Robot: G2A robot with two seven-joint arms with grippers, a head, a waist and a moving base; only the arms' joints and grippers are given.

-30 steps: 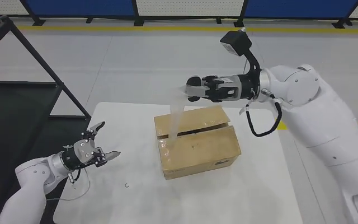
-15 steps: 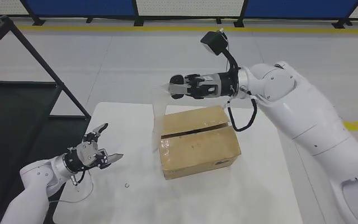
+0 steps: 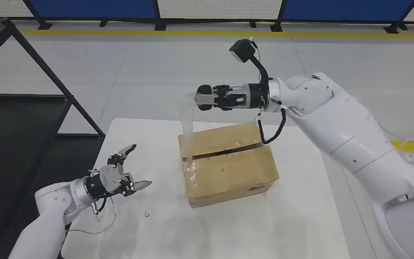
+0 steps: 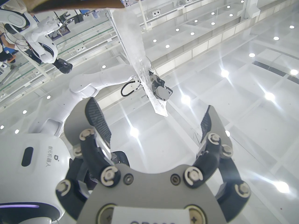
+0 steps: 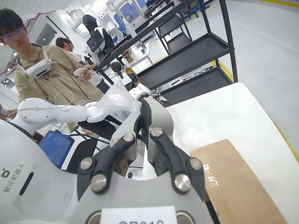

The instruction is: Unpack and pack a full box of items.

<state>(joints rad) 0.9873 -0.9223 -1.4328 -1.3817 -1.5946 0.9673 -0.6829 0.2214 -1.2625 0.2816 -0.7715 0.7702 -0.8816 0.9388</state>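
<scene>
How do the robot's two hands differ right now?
The left hand is open and empty; the right hand is shut on a clear plastic strip that runs down to the cardboard box. The left hand sits low over the table, apart from the box; the right hand hangs high above the box's far corner. Both have two dark fingers.

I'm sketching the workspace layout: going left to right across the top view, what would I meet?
Black rack frame → left claw → cardboard box. The right claw and the clear strip it grips overlap the box's left end, so I leave them out.
</scene>
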